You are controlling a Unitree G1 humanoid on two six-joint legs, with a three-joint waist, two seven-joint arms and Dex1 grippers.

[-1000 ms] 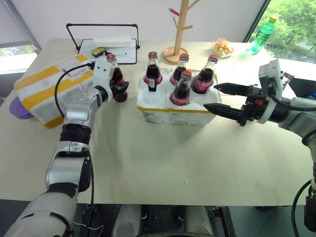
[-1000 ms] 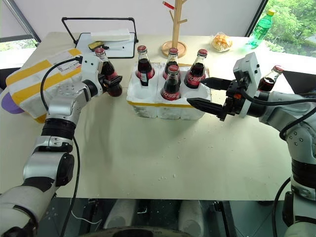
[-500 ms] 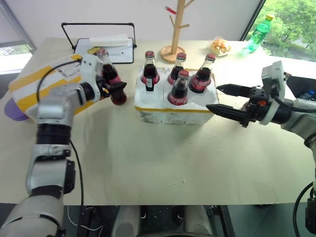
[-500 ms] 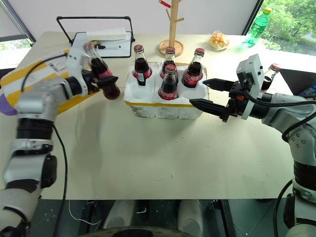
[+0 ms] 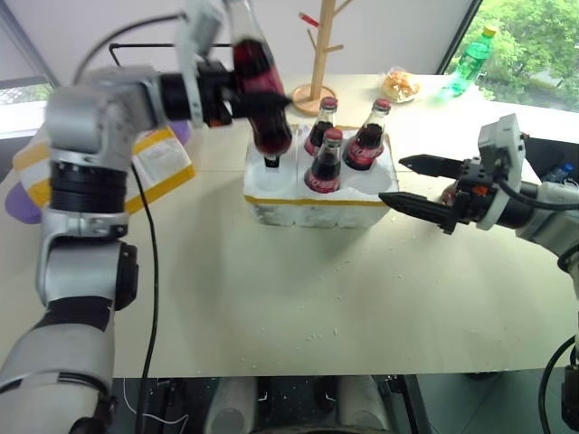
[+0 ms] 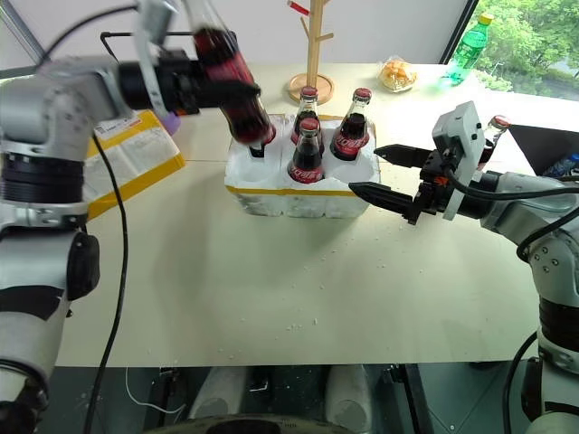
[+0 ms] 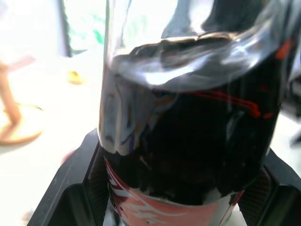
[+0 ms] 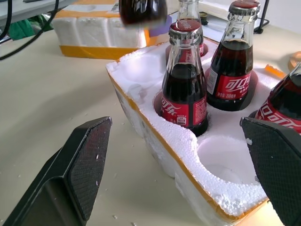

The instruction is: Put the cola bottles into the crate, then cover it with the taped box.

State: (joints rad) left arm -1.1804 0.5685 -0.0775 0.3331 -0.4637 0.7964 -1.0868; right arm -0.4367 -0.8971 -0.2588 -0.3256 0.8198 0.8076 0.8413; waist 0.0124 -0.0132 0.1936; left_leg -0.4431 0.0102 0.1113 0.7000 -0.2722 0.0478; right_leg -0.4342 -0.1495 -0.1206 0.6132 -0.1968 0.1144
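The left hand (image 5: 237, 95) is clamped on a cola bottle (image 5: 258, 86), holding it tilted in the air above the far left end of the crate (image 5: 317, 203); in the left wrist view its black fingers (image 7: 77, 188) press both sides of the bottle's red label. The right hand (image 5: 412, 183) hangs just right of the crate with its two fingers spread wide and nothing between them. The crate sits mid-tabletop (image 5: 289, 298), a yellow tape strip along its top edge. Four cola bottles (image 5: 324, 163) stand upright in its wells, one partly hidden behind the lifted bottle, and the near right well is empty. The taped box (image 5: 136, 167) lies at the left, behind the left arm. A green plastic bottle (image 5: 474, 60) stands far right.
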